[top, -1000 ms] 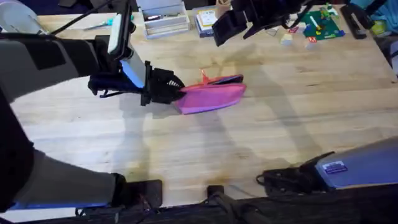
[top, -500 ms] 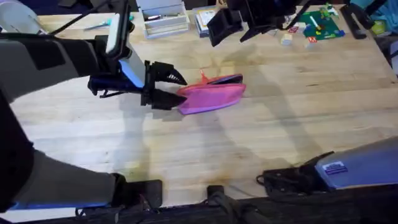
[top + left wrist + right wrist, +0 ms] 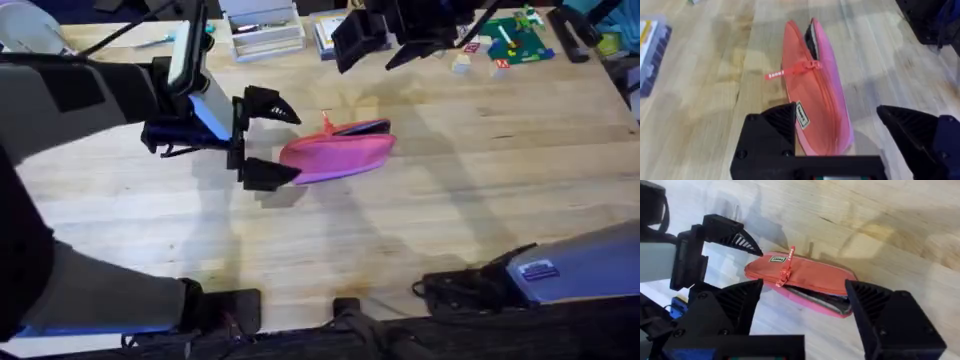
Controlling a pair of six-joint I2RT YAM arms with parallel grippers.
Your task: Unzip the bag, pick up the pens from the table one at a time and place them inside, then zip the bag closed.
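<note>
The worktop (image 3: pixel 480 210) is a broad run of pale joined planks, mostly bare, with clutter only along its far edge: a stack of trays (image 3: pixel 262 33) and some bright toy blocks (image 3: pixel 515 42). The bag (image 3: pixel 338 153) lies about midway across and somewhat nearer the far edge than the near one, long axis running roughly left to right. The left arm reaches in from the left side, its jaws (image 3: pixel 268 140) wide apart and straddling the bag's left end without touching it, one finger on the far side and one on the near side. The right arm hangs above the far edge, its jaws (image 3: pixel 382 40) also spread, empty, well apart from the bag. The zipper is partly undone: the left wrist view shows a dark gap at the bag's right end and the red pull tab (image 3: pixel 790 71) sitting partway along, sticking out to the far side. No pen is plainly seen on the planks; a dark slim shape inside the opening may be one, but I cannot tell. My reading is that the work is at a zipper step, with the left jaws letting go of the bag's end. The next move would call for drawing the left jaws back from that end, while the right jaws come down on the small tab. Open room lies on every side of the bag, most of it toward the near and right edges.
</note>
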